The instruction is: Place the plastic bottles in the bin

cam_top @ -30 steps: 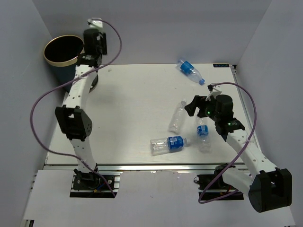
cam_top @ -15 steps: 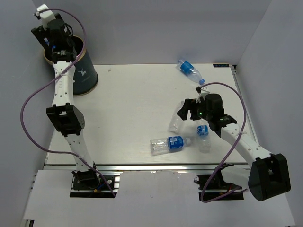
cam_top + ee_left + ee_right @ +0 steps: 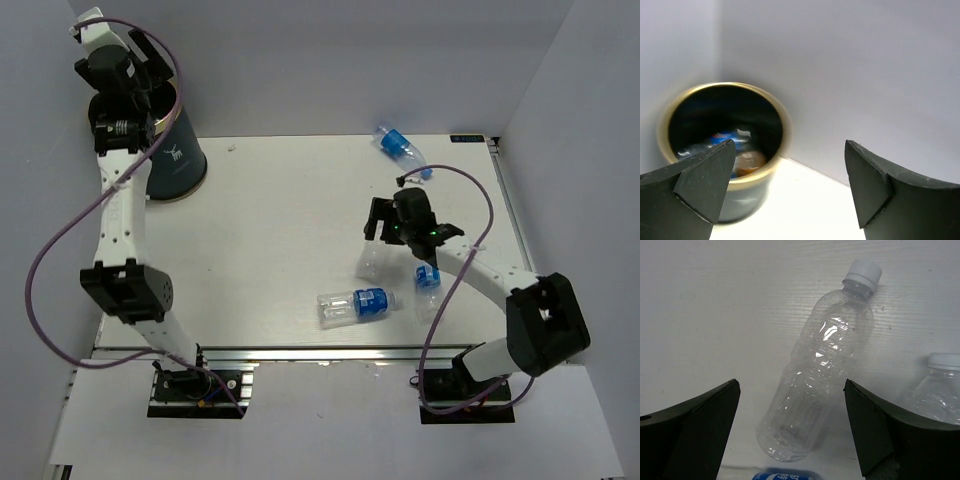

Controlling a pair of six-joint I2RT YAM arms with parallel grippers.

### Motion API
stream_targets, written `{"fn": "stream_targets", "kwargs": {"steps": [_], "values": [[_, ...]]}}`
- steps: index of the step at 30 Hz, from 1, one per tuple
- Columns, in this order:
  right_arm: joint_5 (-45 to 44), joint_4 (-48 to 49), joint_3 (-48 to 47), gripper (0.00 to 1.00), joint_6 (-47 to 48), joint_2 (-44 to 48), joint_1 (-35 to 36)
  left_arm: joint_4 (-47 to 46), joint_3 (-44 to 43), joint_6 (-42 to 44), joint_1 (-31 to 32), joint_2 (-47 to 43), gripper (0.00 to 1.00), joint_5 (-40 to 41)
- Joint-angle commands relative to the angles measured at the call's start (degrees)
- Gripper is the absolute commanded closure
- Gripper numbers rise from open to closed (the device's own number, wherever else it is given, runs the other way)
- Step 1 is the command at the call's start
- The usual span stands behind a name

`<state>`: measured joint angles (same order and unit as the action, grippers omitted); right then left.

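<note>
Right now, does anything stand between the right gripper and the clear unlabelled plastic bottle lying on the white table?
Nothing visible does. The right gripper hangs open above the clear unlabelled plastic bottle, which lies on the white table. Another white-capped bottle lies apart, off to one side.

Four plastic bottles are counted on the counter [image 3: 270,220]: three are blue-labelled, the far-edge bottle [image 3: 399,144], the near-edge bottle [image 3: 356,305] and the right-hand bottle [image 3: 429,288], and one is the unlabelled bottle [image 3: 815,390]. One bin [image 3: 178,160] is counted at the far left corner, and the bottles inside it [image 3: 727,142] are too blurred to be numbered. Two claws are counted, the left claw [image 3: 788,172] and the right claw [image 3: 790,412].
</note>
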<state>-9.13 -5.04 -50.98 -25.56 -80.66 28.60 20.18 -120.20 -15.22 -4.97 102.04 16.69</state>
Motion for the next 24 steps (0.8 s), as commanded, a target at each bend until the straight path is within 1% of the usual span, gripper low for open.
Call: {"fn": "stream_targets", "kwargs": {"steps": [1,2,3,4,5,6,7,8,9,12,14,17,18,19,20,21,22,23,24], "values": [[-8.71,-2.08,-3.94,0.11,-5.81,-4.04,2.95,3.55,9.93,-6.65,3.90,-8.23,0.02,-11.23],[-9.50,-3.30,-4.47,0.11,-6.69,-5.02,3.65,2.68,14.16,-9.36,4.09,-10.00,0.02,-12.20],[-10.12,-3.92,-5.09,0.11,-7.83,-6.07,3.92,-1.51,19.08,-10.69,6.44,-12.11,0.02,-12.90],[-10.47,-4.54,-6.14,0.11,-8.53,-7.04,4.18,-3.90,29.13,-11.75,8.55,-16.22,0.02,-14.13],[-10.82,-5.93,-6.67,0.11,-8.89,-9.05,4.53,-6.45,34.19,-13.59,9.62,-18.26,0.02,-15.01],[-11.26,-7.17,-7.37,0.11,-9.50,-10.29,4.62,-12.56,38.94,-14.56,10.67,-20.19,0.02,-16.24],[-11.79,-8.48,-8.94,0.11,-10.03,-12.39,4.71,-15.58,46.21,-15.18,12.60,-23.08,0.02,-20.69],[-12.49,-9.63,-9.57,0.11,-10.29,-13.28,4.80,-17.27,48.72,-15.10,13.49,-24.07,0.02,-22.73],[-12.93,-10.94,-10.10,0.11,-10.56,-14.16,4.80,-17.55,50.49,-15.10,14.19,-24.86,0.02,-24.06],[-12.06,-10.18,-10.72,0.11,-10.91,-16.89,4.89,-17.28,56.64,-16.15,17.27,-28.03,0.02,-23.02],[-11.53,-9.64,-11.33,0.12,-10.74,-18.56,4.89,-17.29,60.33,-16.50,17.63,-30.13,0.02,-22.93],[-10.22,-7.10,-11.60,0.26,-9.34,-19.27,4.97,-16.41,63.06,-17.82,17.63,-31.81,0.02,-21.70],[-9.69,-5.87,-11.42,0.39,-8.81,-19.09,5.06,-16.75,63.68,-18.08,17.72,-31.99,0.02,-21.87],[-9.07,-3.86,-11.33,0.46,-7.67,-18.66,5.15,-16.84,64.12,-18.35,17.72,-31.99,0.02,-22.22],[-6.63,-2.53,-11.33,0.50,-6.18,-18.31,5.24,-16.85,64.39,-18.44,17.72,-31.90,0.02,-23.27],[-4.95,-0.69,-11.07,0.54,-4.34,-17.87,5.50,-17.02,64.74,-18.61,17.80,-31.38,0.02,-24.06],[-2.85,3.50,-10.81,0.55,-2.23,-16.56,5.76,-17.46,64.92,-19.14,17.80,-31.20,0.02,-25.20],[4.05,6.24,-10.37,0.55,2.31,-16.02,5.85,-19.20,65.27,-19.40,17.89,-31.03,0.02,-26.61],[8.38,9.05,-8.97,0.54,4.01,-15.23,5.85,-20.18,66.40,-19.84,18.15,-30.68,0.02,-30.27]]}}
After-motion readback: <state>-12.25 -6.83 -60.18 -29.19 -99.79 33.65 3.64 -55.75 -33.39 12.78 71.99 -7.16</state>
